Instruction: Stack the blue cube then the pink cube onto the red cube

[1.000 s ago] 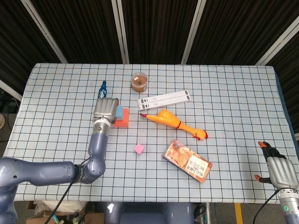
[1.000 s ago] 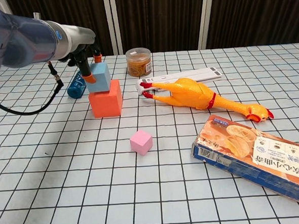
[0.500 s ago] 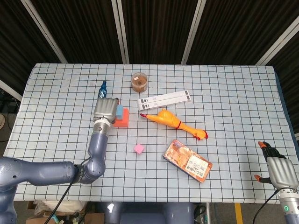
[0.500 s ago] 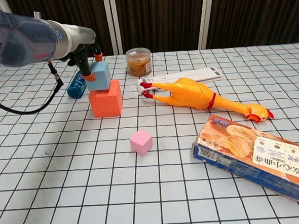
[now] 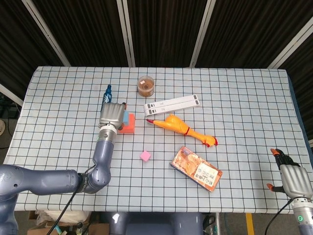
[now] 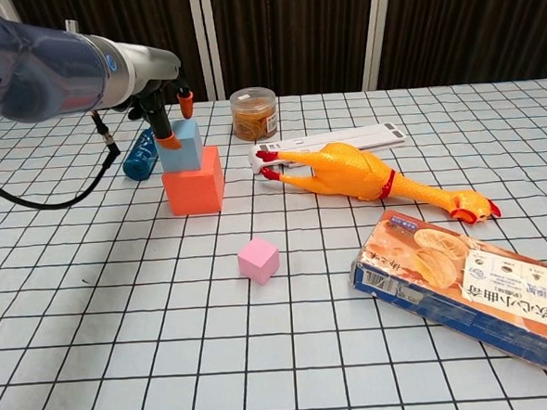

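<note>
The blue cube (image 6: 181, 145) sits on the red cube (image 6: 194, 180), the left hand (image 6: 168, 107) just above, fingers seemingly parted off it. First stacking step looks finished. Next, that hand must reach the pink cube (image 6: 258, 260), nearer the robot.

Checked tablecloth (image 5: 234, 93) on table – dark corrugated wall (image 5: 161, 29) behind.

Head looks down; chest looks low, nearer.

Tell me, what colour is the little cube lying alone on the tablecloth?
Pink. The pink cube shows best in the chest view, apart from the other cubes.
</note>
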`<state>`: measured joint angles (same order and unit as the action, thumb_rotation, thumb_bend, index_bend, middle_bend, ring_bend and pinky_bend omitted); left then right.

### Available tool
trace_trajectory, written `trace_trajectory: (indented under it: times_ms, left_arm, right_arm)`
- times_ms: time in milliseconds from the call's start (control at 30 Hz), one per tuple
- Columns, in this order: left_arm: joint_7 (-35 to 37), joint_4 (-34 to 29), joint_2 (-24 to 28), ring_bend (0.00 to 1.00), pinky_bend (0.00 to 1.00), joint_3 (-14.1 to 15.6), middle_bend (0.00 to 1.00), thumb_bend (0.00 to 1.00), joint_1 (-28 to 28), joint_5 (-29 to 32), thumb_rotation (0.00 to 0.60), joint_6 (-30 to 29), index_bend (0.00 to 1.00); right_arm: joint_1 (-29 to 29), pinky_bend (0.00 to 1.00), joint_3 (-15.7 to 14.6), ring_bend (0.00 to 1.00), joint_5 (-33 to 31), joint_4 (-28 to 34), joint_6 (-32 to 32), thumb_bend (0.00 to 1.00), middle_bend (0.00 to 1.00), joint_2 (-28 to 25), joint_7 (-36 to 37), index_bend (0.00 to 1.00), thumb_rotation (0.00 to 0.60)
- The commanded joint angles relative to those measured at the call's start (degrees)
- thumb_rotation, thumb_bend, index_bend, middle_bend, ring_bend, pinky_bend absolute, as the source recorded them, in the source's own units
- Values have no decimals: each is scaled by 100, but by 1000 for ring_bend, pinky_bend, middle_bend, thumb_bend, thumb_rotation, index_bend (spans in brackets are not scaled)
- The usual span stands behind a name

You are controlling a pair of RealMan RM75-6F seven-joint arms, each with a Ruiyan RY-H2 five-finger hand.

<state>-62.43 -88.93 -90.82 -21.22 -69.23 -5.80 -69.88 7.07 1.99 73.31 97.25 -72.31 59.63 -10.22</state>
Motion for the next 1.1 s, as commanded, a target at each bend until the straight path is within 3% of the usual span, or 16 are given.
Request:
trace_trajectory:
  times_ms: [33,267,567,700,900,1100]
  left_arm:
    - [-2,-20,10,793,871,-5,904,289,-7,-1,600,-8,262]
    - [-144,-397,277,789,870,-45,895,273,-18,103,600,-116,237]
    - [-200,-1523,1239,785,868,-216,891,256,143,2,600,-602,230]
    - [305,-2073,1658,785,868,-264,892,243,437,-332,600,-175,241]
    - [847,-2262,1933,782,862,139,891,243,693,-1383,600,663,256]
    - [1236,-2325,1898,774,854,394,887,243,682,-2042,600,1157,256]
  right_arm:
    - [-1,340,1,178,1,-5,-5,129,96,-3,1,38,600]
    - [6,340,-1,178,-2,-8,-1,129,96,-4,-28,38,600]
    - [-5,340,5,178,8,48,-52,129,96,-15,-59,38,600]
    - [3,340,-1,178,38,112,-53,129,96,-26,-77,38,600]
    - [5,340,21,178,1,182,-64,129,96,-57,-79,38,600]
    - [27,340,16,178,-70,184,1,129,96,-58,-128,39,600]
